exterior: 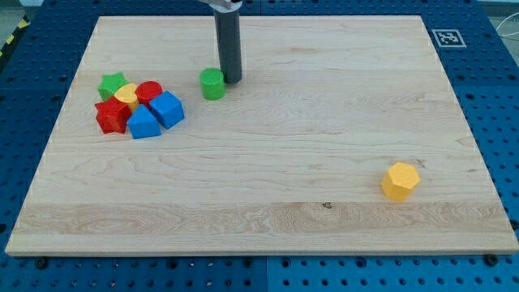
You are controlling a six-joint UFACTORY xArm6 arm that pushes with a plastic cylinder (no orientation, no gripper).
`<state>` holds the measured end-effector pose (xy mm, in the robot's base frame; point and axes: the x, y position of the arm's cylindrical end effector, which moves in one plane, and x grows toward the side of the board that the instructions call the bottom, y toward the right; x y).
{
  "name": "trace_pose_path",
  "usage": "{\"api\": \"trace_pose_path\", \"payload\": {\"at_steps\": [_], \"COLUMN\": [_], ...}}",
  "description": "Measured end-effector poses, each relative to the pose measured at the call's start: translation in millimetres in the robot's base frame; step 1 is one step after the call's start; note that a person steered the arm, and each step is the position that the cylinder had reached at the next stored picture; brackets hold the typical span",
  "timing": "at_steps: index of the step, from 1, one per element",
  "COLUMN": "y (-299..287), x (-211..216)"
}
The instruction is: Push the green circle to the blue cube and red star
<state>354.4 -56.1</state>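
The green circle (212, 83) sits on the wooden board toward the view's upper left. My tip (232, 80) is just to its right, touching or nearly touching it. To the view's left of the circle is a cluster: the blue cube (168, 109), a red star (111, 116), a second blue block (143, 123), a red circle (148, 92), a yellow block (126, 97) and a green star (113, 84). The green circle stands a short gap to the right of the blue cube and red circle.
A yellow hexagon block (400, 180) lies alone at the view's lower right. The board (268, 203) rests on a blue perforated table. A black-and-white marker (447, 37) sits at the board's upper right corner.
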Motion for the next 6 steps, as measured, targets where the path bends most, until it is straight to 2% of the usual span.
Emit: {"api": "trace_pose_path", "payload": {"at_steps": [1, 4, 6], "y": [-12.7, 7.2, 4.2], "x": [13.2, 51.2, 23.2]}}
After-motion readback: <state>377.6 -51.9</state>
